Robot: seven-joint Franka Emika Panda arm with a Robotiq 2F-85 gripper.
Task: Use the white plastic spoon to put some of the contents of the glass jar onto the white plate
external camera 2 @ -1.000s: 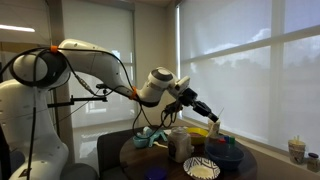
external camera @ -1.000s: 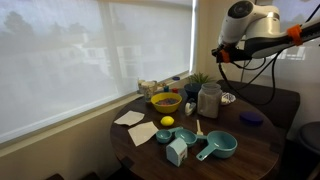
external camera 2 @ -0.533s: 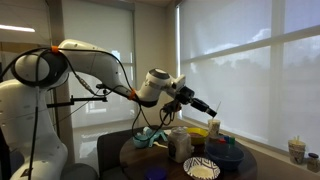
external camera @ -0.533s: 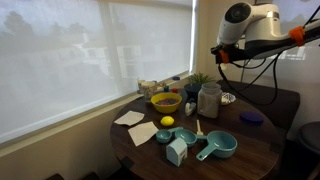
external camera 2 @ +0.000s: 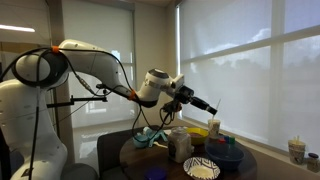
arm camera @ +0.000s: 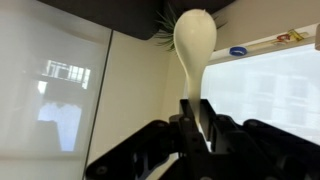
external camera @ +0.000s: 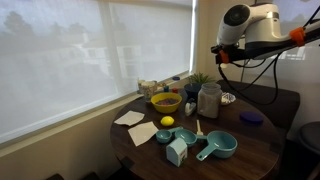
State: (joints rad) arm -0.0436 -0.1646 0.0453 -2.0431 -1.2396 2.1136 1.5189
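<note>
My gripper [external camera 2: 205, 105] is shut on the handle of the white plastic spoon [arm camera: 195, 42] and holds it in the air, well above the round table. In the wrist view the jaws [arm camera: 197, 118] clamp the handle and the oval bowl points away, toward the plant. The spoon tip also shows in an exterior view [external camera 2: 217, 116]. The glass jar [external camera: 208, 100] stands upright on the table below the gripper [external camera: 217, 56]; it also shows in an exterior view [external camera 2: 180, 146]. The white plate [external camera: 228, 98] lies just beside the jar and shows a dark pattern [external camera 2: 202, 170].
A yellow bowl [external camera: 166, 101], a lemon [external camera: 167, 122], teal measuring cups [external camera: 218, 146], a pale carton [external camera: 177, 151], white napkins [external camera: 130, 118] and a dark blue disc [external camera: 251, 118] share the table. The blinded window runs close behind the table.
The gripper with the spoon has risen slightly and levelled out a little. The things on the table have not moved.
</note>
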